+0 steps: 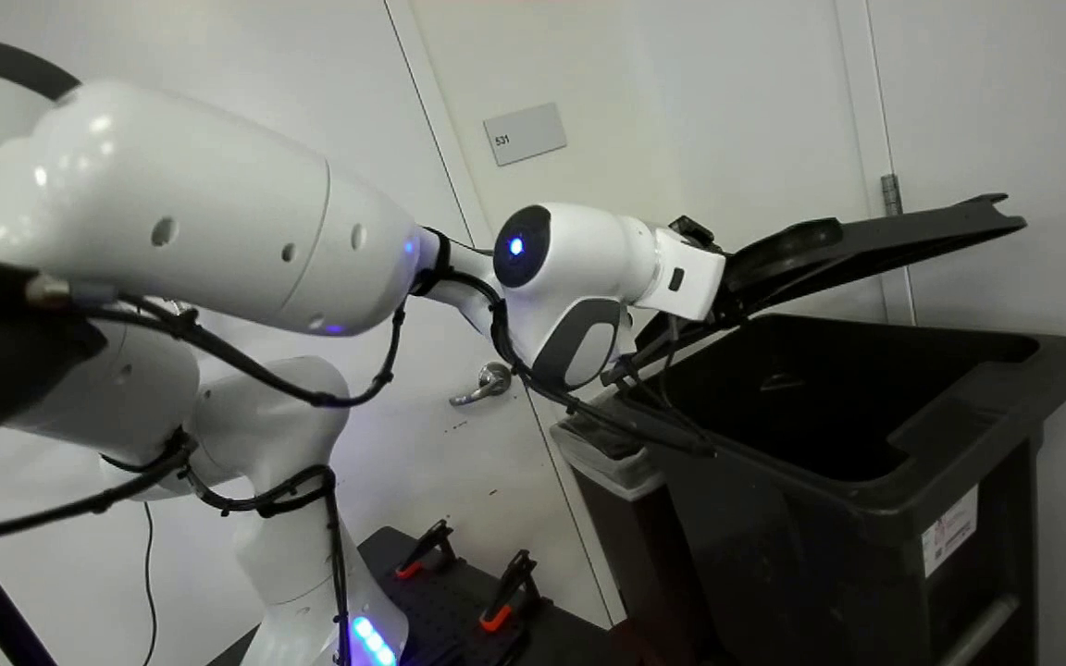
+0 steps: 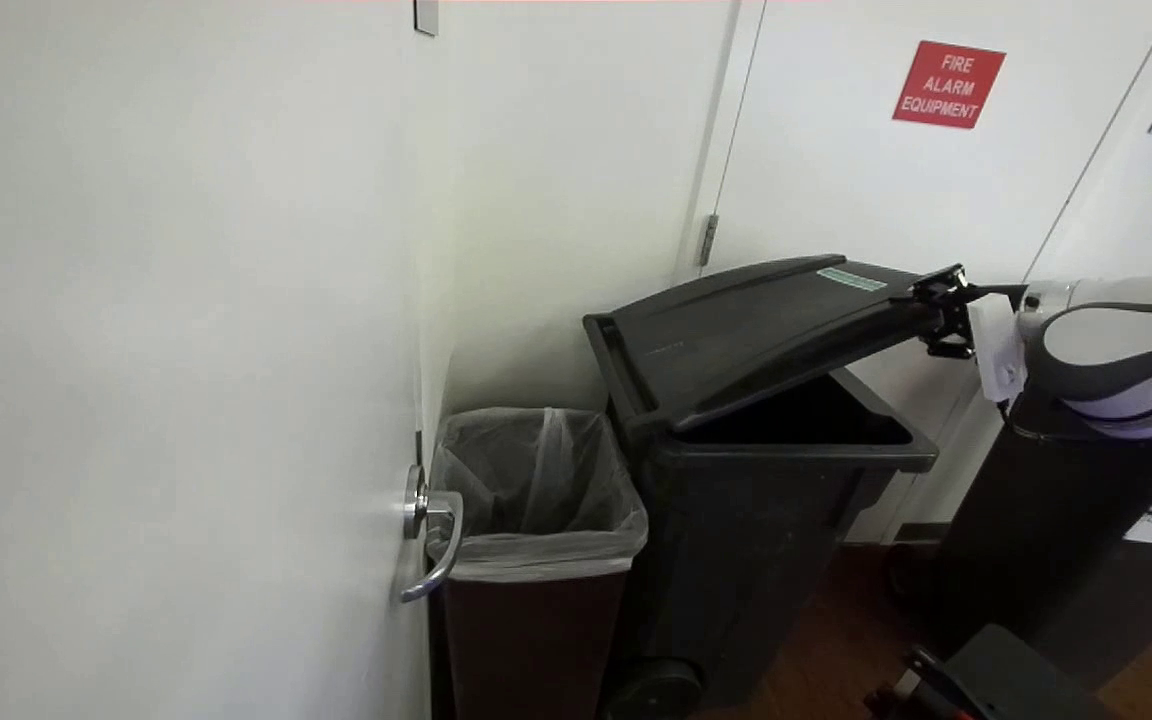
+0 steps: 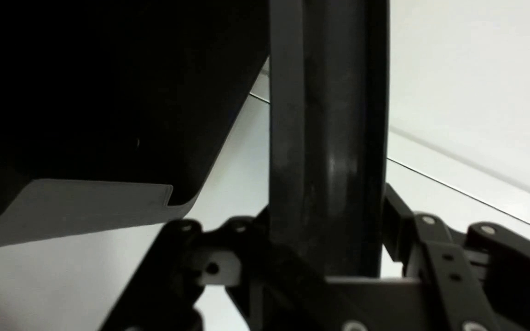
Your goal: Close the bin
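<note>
In both exterior views the bin stands by a pale wall, just beside a brown waste basket. Dark grey-black plastic, boxy, thick-rimmed; white sticker on front, wheel low at hinge end; its lid partway up, aslant over the mouth, pale green strip near the raised edge. Interior too dark to read. Gripper clamped on that edge, fingers either side, plastic there showing a pale streak of shine

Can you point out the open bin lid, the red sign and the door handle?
Open bin lid [image 2: 751, 335], in an exterior view: middle of its top face.
Red sign [image 2: 949, 85], in an exterior view: middle of its lettering.
Door handle [image 2: 448, 504], in an exterior view: its lever.
</note>
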Motion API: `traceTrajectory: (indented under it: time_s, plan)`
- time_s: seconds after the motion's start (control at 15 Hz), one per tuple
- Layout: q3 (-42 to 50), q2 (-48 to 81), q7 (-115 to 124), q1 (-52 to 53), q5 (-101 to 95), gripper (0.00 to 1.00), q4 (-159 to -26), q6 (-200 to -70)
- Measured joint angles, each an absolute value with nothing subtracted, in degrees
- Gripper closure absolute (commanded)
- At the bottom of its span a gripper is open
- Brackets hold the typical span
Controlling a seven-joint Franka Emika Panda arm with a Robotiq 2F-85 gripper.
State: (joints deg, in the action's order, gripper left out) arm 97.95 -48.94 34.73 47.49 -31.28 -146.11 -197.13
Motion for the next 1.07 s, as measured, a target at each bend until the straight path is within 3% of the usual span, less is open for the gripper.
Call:
traceTrajectory:
  time_s: [0.27, 0.33, 0.6, 0.67, 1.07]
  plan:
    - [99.0, -58.9, 15.8, 48.2, -14.9, 0.77, -145.6, -194.4]
    - [99.2, -60.7, 12.7, 48.3, -12.0, 0.52, -145.2, -193.7]
    - [98.9, -64.4, 7.0, 47.3, -9.7, 0.52, -145.7, -193.8]
    - [98.9, -64.5, 7.0, 47.3, -9.7, 0.77, -145.7, -193.8]
    - [100.3, -67.0, 2.2, 47.8, -5.1, 0.77, -145.2, -194.0]
